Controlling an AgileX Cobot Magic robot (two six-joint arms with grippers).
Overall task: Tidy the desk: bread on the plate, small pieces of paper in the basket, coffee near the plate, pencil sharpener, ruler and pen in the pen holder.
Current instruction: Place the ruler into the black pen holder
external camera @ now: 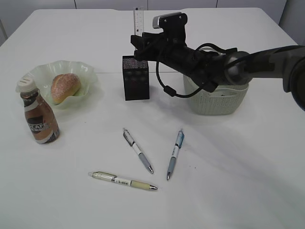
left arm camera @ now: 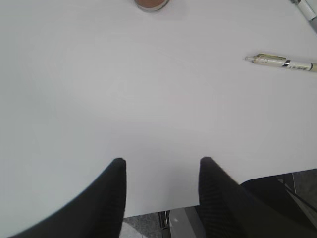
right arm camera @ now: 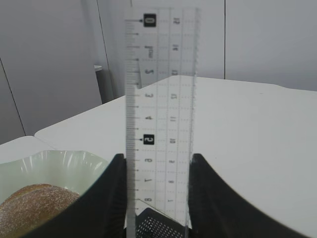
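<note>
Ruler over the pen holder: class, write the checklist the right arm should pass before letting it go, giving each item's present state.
1. Ruler clamped between the right gripper fingers: ok.
2. Ruler upright: ok.
3. Lower end of ruler over the pen holder opening: ok, the mesh rim shows right below it in the right wrist view.
4. Ruler's end already inside the holder: cannot tell.
5. Left gripper out of the way, open and empty near the table edge: ok.
6. Pens stowed: not ok, three lie on the table.
</note>
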